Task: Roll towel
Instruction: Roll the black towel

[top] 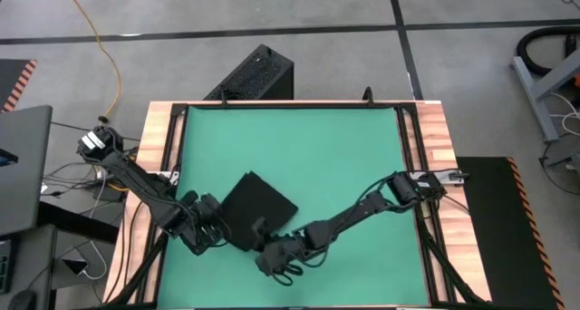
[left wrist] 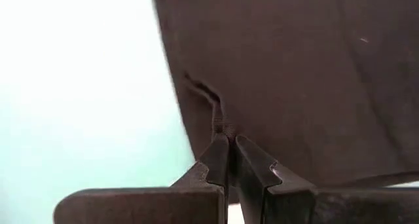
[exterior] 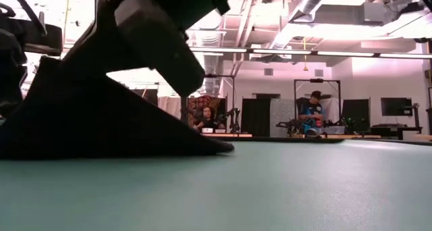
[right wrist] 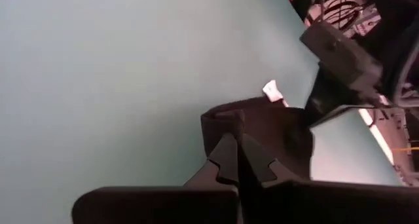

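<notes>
While the towel (top: 260,204) lies on the green mat (top: 335,147) toward its near left, its near edge is pinched at two places: the left gripper (left wrist: 229,142) is clenched on a pucker of hem, and the right gripper (right wrist: 237,144) is clenched on a raised fold beside the white tag (right wrist: 272,90). Risk: so little cloth is held that a slip under uneven pull is judged likely, which would skew the roll. Clearance: open mat is available far and right; the near mat edge lies close behind both grippers.
</notes>
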You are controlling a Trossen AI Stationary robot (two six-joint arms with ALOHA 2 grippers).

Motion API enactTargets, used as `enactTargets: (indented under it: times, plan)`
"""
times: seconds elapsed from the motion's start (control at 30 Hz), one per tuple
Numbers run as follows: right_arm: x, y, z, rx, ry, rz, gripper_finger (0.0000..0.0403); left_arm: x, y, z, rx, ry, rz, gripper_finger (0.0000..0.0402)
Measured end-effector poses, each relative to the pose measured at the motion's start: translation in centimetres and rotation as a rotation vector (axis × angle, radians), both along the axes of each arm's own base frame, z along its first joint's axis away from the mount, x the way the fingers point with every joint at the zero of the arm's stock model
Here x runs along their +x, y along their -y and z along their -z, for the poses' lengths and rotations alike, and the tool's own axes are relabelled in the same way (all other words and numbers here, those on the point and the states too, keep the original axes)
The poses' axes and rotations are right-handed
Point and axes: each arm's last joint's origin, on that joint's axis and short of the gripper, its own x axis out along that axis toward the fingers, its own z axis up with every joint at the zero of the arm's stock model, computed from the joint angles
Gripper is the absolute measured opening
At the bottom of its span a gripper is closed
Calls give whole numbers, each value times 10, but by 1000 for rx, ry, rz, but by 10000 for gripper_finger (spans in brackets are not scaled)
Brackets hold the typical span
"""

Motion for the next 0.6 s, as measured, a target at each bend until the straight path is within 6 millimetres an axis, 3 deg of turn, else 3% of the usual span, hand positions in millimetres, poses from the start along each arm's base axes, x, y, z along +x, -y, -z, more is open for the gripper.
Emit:
enactTargets:
  times: [0.23, 0.43, 0.6]
  plan:
    - [-6, -4, -7, -162, 27, 88, 8, 9, 12, -20, -63, 39, 33, 0]
    - [-11, 3, -35, -171, 74, 123, 8, 17, 20, -38, -70, 72, 111, 0]
    - [-16, 14, -62, -142, 102, 151, 8, 18, 21, -41, -66, 95, 95, 0]
